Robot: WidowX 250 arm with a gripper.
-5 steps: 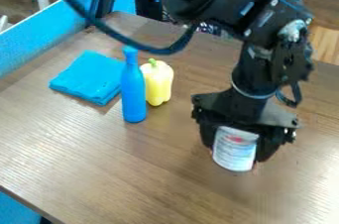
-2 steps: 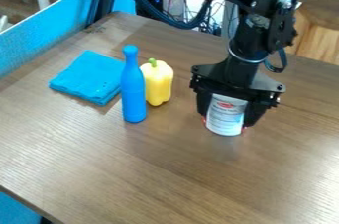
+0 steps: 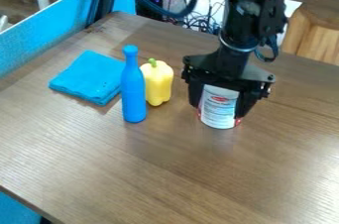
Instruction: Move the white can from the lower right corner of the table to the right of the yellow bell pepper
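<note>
Gripper, camera view: the black gripper [image 3: 219,111] hangs over the right-centre of the brown table [image 3: 152,168], clasping a white can between its two fingers.
Can: the white can [image 3: 218,108], with a red mark near its top, is roughly upright; whether its base touches the tabletop cannot be told.
Shift: gripper and can have travelled away from the camera and slightly picture-left; bottle, pepper and cloth have kept their places.
Consequence: the can now lies nearer the pepper, apart from it, so the margin on that side is judged narrower.
Blue bottle: the bottle [image 3: 133,89] stands upright, just in front of and beside the yellow pepper [image 3: 158,84].
Blue cloth: the folded cloth [image 3: 89,77] lies picture-left of the bottle.
Table edges: a blue partition [image 3: 39,34] borders the left side; cables [image 3: 205,20] lie beyond the far edge.
Room on the wood: judged ample toward the camera and picture-right, tighter toward the pepper and bottle.
</note>
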